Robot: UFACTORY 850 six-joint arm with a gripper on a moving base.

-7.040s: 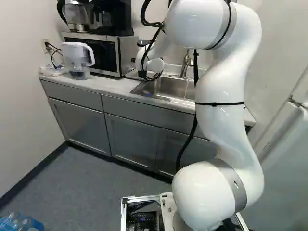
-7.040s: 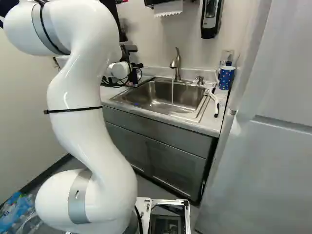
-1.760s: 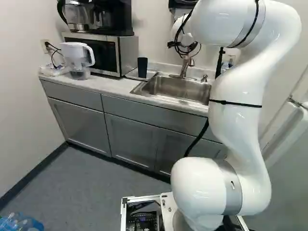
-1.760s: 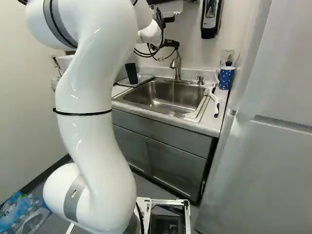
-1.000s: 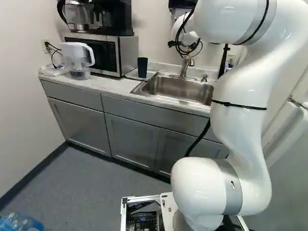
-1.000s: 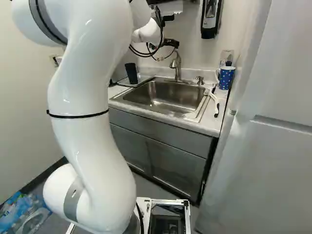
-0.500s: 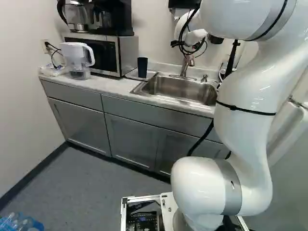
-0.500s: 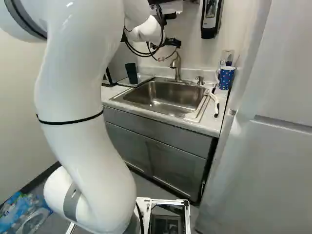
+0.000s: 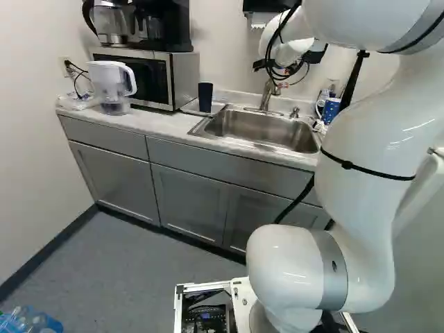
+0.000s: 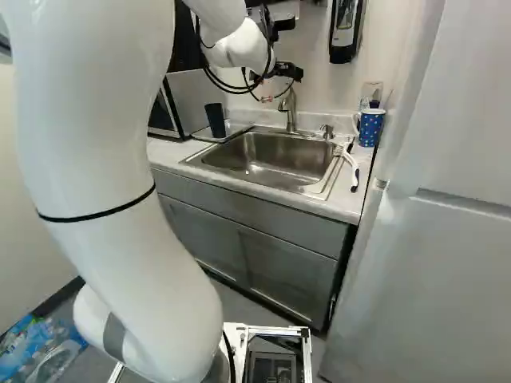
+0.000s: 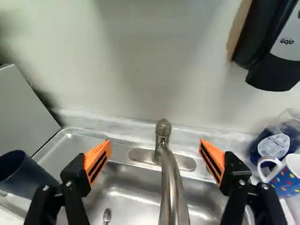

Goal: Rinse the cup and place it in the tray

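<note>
1. Finishing: judged the step in hand. Cup (image 10: 215,120), dark, upright, in the tray (image 11: 70,146), left of the sink (image 10: 279,148); rinse and placing look done.
2. Faucet (image 11: 172,187), metal, at the back of the sink; no stream seen falling into the sink, so the water appears off.
3. Gripper (image 11: 155,142), one, above the back of the sink; orange pads (image 11: 97,161) wide apart, nothing held. Faucet between them in the wrist view, apart from both; its depth against the pads uncertain.
4. Next move, by judgement: lift and draw back toward the base, clear of the sink, fingers kept wide; cup to be left alone.
5. Edges, left of the sink: tray rim, then microwave (image 9: 139,76). A low sweep that way could tip the cup.
6. Edges, right of the sink: mug (image 10: 370,128), blue, spotted, and brush (image 10: 353,169) on the table (image 10: 347,207). Soap dispenser (image 10: 344,32) on the wall, higher than the sink and to its right.
7. Open room: the air over the front of the sink, toward the base. Wall close behind the sink; little room for reaching further.
</note>
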